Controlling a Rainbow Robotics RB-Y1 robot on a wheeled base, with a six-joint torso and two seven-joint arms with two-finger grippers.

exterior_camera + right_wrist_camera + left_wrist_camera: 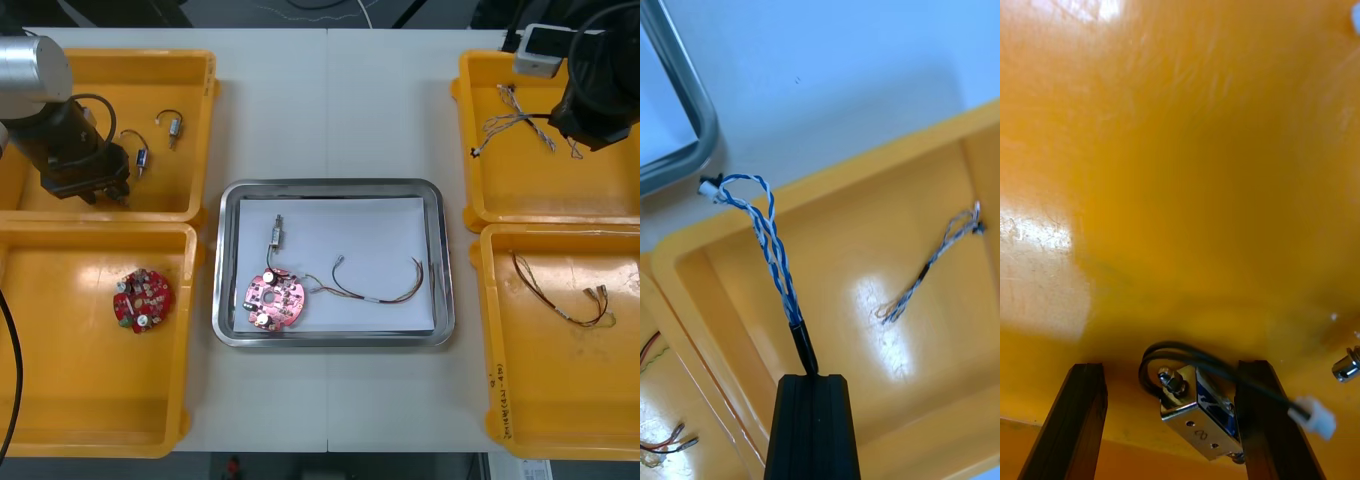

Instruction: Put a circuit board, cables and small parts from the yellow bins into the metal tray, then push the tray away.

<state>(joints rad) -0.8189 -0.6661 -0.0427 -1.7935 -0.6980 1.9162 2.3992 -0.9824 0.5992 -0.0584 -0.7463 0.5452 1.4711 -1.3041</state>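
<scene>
Both arms at the far bins, tray part-loaded

Front: fingers of left gripper (pixel 88 190) and right gripper (pixel 598 125) are hard to make out; four bins (pixel 100 400); tray (pixel 228 260) holds one board (pixel 275 298), one part (pixel 274 235), one red-yellow cable (pixel 385 290). Right wrist: fingers together, pinching one blue-white cable (pixel 767 232); a second cable (pixel 929 274) lies in the bin. Left wrist: fingers apart around a bin part (pixel 1199 416), with another piece (pixel 1346 367) cut off nearby.

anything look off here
Nothing spilled or damaged. In the far left bin, the small metal part between the left gripper's open fingers lies askew, close to one finger. The right gripper holds a blue and white cable above the far right bin.
</scene>
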